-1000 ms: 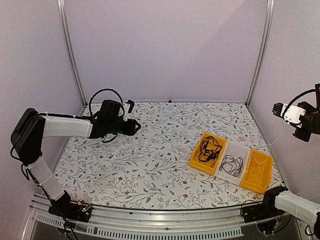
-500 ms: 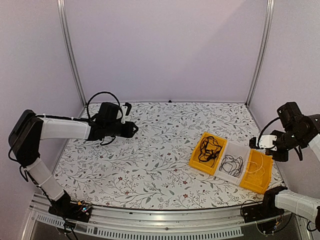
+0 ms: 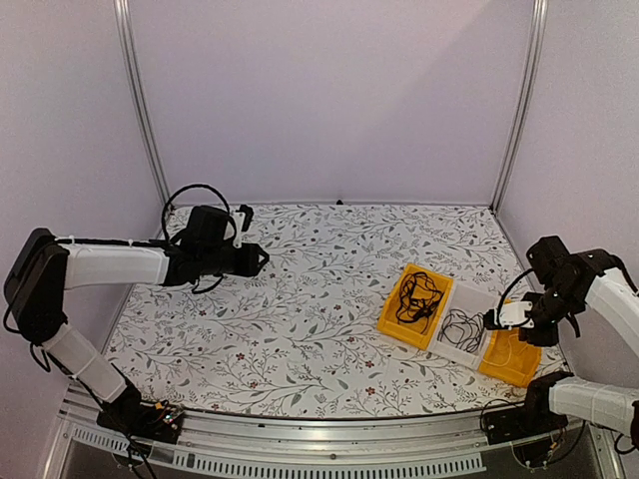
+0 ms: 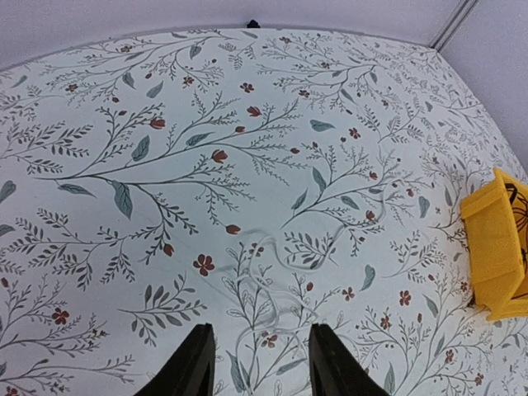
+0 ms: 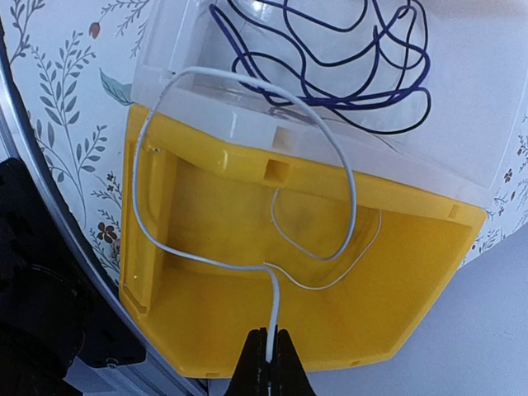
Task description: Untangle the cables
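Two fingers of the left hand (image 4: 258, 367) stood apart, clamped on nothing, above the smooth floral-printed counter (image 4: 165, 165), with open room all around it. Farther right, three shallow plastic bins sat touching in a slanted row near the counter's right edge: a yellow bin (image 3: 391, 311) holding loose loops of thin black cable (image 3: 414, 296), a clear bin (image 3: 479, 297) with another black cable (image 3: 461, 326), and a second yellow bin (image 5: 371, 313). Over that last bin the right hand (image 5: 271, 351) was pinched together on a thin white cable (image 5: 272, 297), whose loops lay inside and arched over the clear bin's rim. The right wall (image 3: 579, 150) stood close beside it.
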Motion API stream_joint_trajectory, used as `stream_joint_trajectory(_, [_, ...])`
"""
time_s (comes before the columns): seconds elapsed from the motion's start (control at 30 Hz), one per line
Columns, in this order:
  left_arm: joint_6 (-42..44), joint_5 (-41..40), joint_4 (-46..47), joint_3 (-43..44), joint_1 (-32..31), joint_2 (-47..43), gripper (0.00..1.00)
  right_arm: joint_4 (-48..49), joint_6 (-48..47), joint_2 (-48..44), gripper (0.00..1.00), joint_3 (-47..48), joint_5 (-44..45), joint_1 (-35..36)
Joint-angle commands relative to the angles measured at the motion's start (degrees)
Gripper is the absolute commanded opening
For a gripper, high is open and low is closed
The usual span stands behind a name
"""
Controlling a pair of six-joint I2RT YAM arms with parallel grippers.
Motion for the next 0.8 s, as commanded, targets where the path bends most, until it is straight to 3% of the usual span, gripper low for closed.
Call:
stream_joint_trajectory(0.0, [-0.50, -2.21, -0.19, -0.72, 0.02, -1.42, 0.42, -0.01, -8.17, -2.31, 0.00, 4.27, 1.66, -2.07])
stream_joint_trajectory(0.13, [-1.06, -1.77, 1.09, -0.50, 0.02, -0.01, 0.43, -3.15, -15.86, -6.17, 0.00, 7.34, 4.66, -2.43])
stream_joint_trajectory(0.5, [-2.05, -0.93, 5.12, -3.81, -0.13, 0.91, 0.42, -7.78, -22.48, -4.55, 0.00, 16.58, 14.84, -3.74])
stream_joint_trajectory(0.67, [-1.94, -0.93, 6.24, -5.03, -0.10, 0.81, 0.42, -7.35, -25.17, -0.76, 0.00, 16.67, 14.10, -8.41])
stream_joint_trajectory(0.77, [-1.90, -1.24, 6.35, -5.24, -0.10, 0.81, 0.42, -3.55, -24.93, 1.08, 0.00, 11.88, 13.60, -8.82])
